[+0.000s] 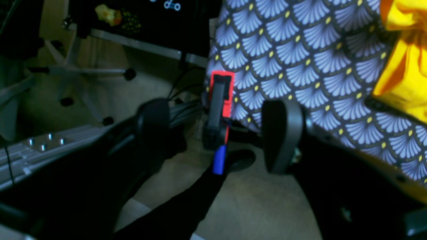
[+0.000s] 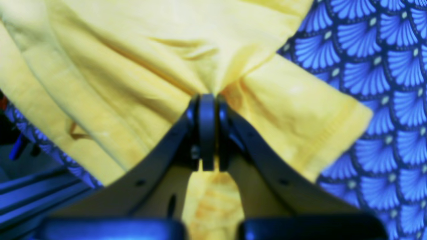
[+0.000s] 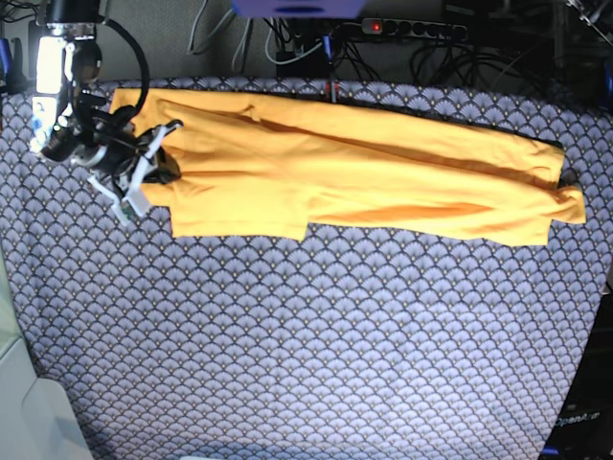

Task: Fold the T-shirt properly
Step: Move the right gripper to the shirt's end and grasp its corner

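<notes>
The yellow-orange T-shirt [image 3: 364,172] lies stretched in a long band across the far part of the table, with a sleeve hanging down at its left end. At that left end my right gripper [image 3: 165,174] is shut on the fabric. The right wrist view shows its fingertips [image 2: 207,100] pressed together on a pinch of T-shirt [image 2: 133,50] beside the sleeve hem. My left gripper [image 1: 218,130] hangs open and empty past the table's edge, over the floor. A bunched end of the T-shirt [image 1: 403,66] shows at the upper right of its view. The left arm barely shows in the base view.
A grey-blue fan-patterned cloth [image 3: 306,335] covers the table. A red and black clamp [image 1: 221,96] sits at the table edge [image 1: 213,66] in front of the left gripper. A chair base [image 1: 83,70] and an aluminium rail [image 1: 40,146] are below. Cables and a power strip [image 3: 412,29] run behind the table.
</notes>
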Action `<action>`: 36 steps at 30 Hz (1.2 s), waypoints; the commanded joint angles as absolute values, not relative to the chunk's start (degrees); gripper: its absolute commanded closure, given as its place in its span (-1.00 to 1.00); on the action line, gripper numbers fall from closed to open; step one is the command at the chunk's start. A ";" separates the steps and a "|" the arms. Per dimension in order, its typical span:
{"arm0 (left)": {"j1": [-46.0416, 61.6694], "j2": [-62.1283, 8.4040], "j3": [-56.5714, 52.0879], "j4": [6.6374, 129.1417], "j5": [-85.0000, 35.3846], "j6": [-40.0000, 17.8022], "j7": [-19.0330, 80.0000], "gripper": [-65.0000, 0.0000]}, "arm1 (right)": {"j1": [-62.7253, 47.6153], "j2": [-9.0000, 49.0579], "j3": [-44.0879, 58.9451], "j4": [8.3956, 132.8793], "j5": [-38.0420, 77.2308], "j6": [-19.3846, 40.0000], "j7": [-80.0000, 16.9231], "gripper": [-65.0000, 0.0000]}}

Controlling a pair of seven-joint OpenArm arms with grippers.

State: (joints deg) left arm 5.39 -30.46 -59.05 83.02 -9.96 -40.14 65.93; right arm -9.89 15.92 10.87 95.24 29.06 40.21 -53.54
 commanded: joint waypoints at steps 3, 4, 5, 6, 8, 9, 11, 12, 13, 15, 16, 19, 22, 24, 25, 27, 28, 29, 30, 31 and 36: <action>4.97 -32.22 -59.38 84.18 -10.07 -40.00 65.36 -0.29 | -9.36 18.42 13.76 96.31 29.32 40.00 -52.70 1.00; 4.97 -32.22 -59.38 84.18 -10.07 -40.00 65.36 -0.29 | -9.36 19.03 14.11 96.31 29.32 40.00 -52.70 1.00; 4.97 -32.22 -59.38 84.18 -10.07 -40.00 65.36 -0.29 | -9.36 19.38 14.29 96.31 29.32 40.00 -52.70 1.00; 4.97 -32.22 -59.38 84.18 -10.07 -40.00 65.36 -0.29 | -9.36 19.47 14.29 96.31 29.32 40.00 -52.70 1.00; 4.97 -32.22 -59.38 84.18 -10.07 -40.00 65.36 -0.29 | -10.15 20.35 14.29 96.57 29.32 40.00 -52.70 1.00; 4.97 -32.22 -59.38 84.18 -10.07 -40.00 65.36 -0.29 | -10.77 20.44 14.29 97.19 29.32 40.00 -52.70 1.00; 4.97 -32.22 -59.38 84.18 -10.07 -40.00 65.36 -0.29 | -12.26 20.18 14.02 99.56 29.32 40.00 -52.70 1.00; 4.97 -32.13 -59.38 84.18 -10.07 -40.00 65.36 -0.29 | -13.05 20.00 13.93 100.70 29.32 40.00 -52.70 1.00; 4.97 -32.13 -59.38 84.18 -10.07 -40.00 65.36 -0.29 | -13.58 19.47 13.93 101.49 29.32 40.00 -52.70 1.00; 4.97 -32.13 -59.38 84.18 -10.07 -40.00 65.36 -0.29 | -14.20 18.59 13.85 102.90 29.05 40.00 -52.70 1.00; 4.88 -32.13 -59.38 84.18 -10.07 -40.00 65.36 -0.29 | -14.20 18.42 13.85 102.99 28.97 40.00 -52.97 1.00; 4.35 -32.04 -59.47 84.18 -10.15 -40.00 65.36 -0.29 | -14.20 17.89 13.85 102.81 28.97 40.00 -53.14 1.00; 2.77 -31.78 -59.47 84.18 -10.15 -40.00 65.89 -0.29 | -14.20 17.71 13.85 102.81 28.97 40.00 -53.23 1.00; 2.15 -31.69 -59.47 84.18 -10.51 -40.00 65.89 -0.29 | -14.20 17.71 13.85 102.81 28.97 40.00 -53.23 1.00; 1.71 -31.25 -59.47 84.18 -10.51 -40.00 65.89 -0.29 | -14.20 17.71 13.85 102.73 28.97 40.00 -53.32 1.00; 0.57 -30.29 -59.47 84.18 -10.51 -40.00 65.89 -0.29 | -14.20 17.71 13.85 102.64 28.97 40.00 -53.32 1.00; 0.04 -29.93 -59.38 84.18 -10.51 -40.00 65.89 -0.29 | -14.20 17.71 13.85 102.64 28.97 40.00 -53.32 1.00; -0.48 -29.85 -59.38 84.18 -10.51 -40.00 65.89 -0.29 | -14.20 17.71 13.85 102.64 28.97 40.00 -53.32 1.00; -0.84 -29.85 -59.30 84.18 -10.51 -40.00 65.89 -0.29 | -14.20 17.71 13.85 102.64 28.97 40.00 -53.49 1.00; -1.27 -29.67 -59.21 84.18 -10.59 -40.00 65.89 -0.29 | -14.20 17.71 13.85 102.64 28.88 40.00 -54.02 1.00; -4.62 -26.51 -58.77 84.18 -10.59 -40.00 65.89 -0.29 | -13.67 17.80 14.02 100.26 28.88 40.00 -55.52 0.87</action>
State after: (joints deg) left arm -3.62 -25.08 -58.74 83.05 -10.13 -40.12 66.72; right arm -14.15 17.12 13.52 99.61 28.21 40.18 -56.16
